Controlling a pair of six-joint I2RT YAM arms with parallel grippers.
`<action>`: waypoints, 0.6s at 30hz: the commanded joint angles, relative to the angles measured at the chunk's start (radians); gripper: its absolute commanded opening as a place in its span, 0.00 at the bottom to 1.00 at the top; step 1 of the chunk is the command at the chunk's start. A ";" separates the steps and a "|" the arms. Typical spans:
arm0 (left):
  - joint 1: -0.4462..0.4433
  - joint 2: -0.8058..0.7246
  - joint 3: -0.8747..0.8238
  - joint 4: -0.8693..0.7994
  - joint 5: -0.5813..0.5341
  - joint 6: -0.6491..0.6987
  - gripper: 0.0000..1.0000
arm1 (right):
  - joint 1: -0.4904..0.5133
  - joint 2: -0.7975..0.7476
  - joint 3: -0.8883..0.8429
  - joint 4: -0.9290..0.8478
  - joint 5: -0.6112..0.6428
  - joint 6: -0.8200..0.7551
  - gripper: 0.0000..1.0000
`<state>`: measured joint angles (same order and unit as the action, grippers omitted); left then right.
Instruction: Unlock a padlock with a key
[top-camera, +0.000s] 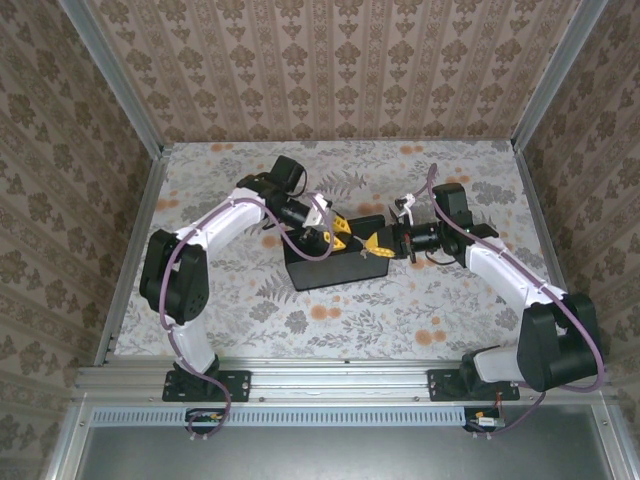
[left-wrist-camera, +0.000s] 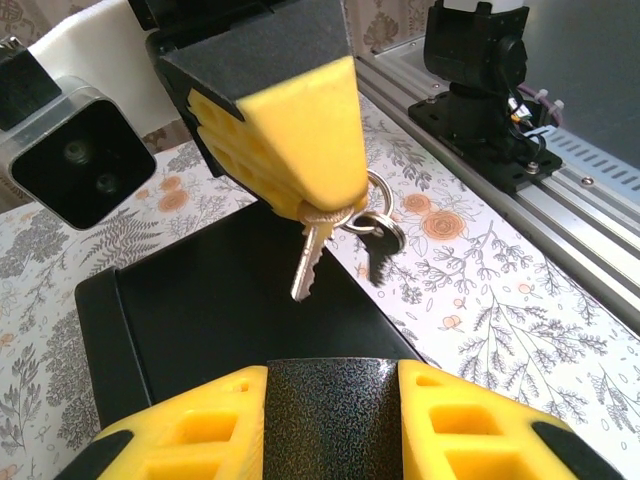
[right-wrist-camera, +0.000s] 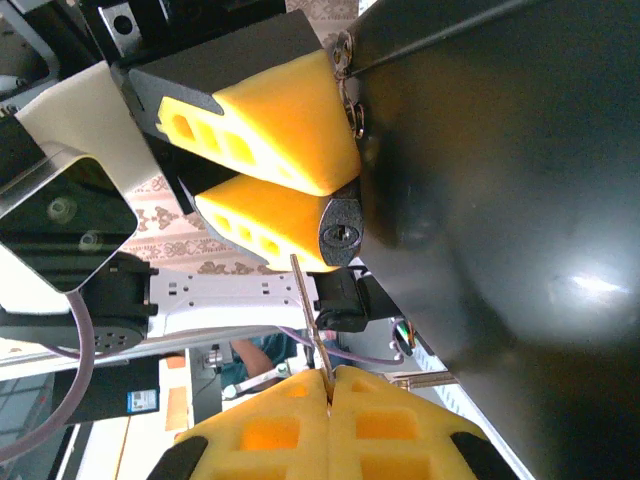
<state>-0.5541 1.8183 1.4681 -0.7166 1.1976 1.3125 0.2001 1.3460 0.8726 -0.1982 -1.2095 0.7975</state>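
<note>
My left gripper (left-wrist-camera: 335, 378) is shut on the padlock (left-wrist-camera: 335, 420), a dark speckled block held between its yellow fingers. In the right wrist view the padlock (right-wrist-camera: 343, 236) shows its keyhole face, pinched by the left gripper's fingers (right-wrist-camera: 270, 130). My right gripper (right-wrist-camera: 330, 385) is shut on the key (right-wrist-camera: 315, 320). The key's tip sits just left of the keyhole, outside it. In the left wrist view the brassy key (left-wrist-camera: 310, 258) hangs from the right gripper's fingers (left-wrist-camera: 290, 130), with a ring (left-wrist-camera: 378, 215) and a dark second key beside it. Both grippers (top-camera: 345, 238) (top-camera: 378, 243) meet above the black box (top-camera: 330, 272).
The black box (left-wrist-camera: 230, 310) lies under both grippers on the flower-print table (top-camera: 430, 300). The right arm's base (left-wrist-camera: 480, 90) and the metal rail (left-wrist-camera: 590, 230) run along the near edge. Patterned walls enclose the table on three sides.
</note>
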 joint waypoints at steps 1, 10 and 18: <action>0.012 0.005 0.046 -0.038 0.098 0.081 0.24 | -0.008 0.028 0.035 -0.098 -0.041 -0.094 0.00; 0.025 0.025 0.073 -0.026 0.129 0.064 0.24 | 0.006 0.018 0.040 -0.140 -0.042 -0.129 0.00; 0.016 0.042 0.113 -0.113 0.125 0.115 0.24 | 0.014 0.039 0.089 -0.164 -0.041 -0.157 0.00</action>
<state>-0.5350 1.8603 1.5269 -0.7830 1.2274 1.3579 0.2085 1.3766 0.9218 -0.3420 -1.2201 0.6704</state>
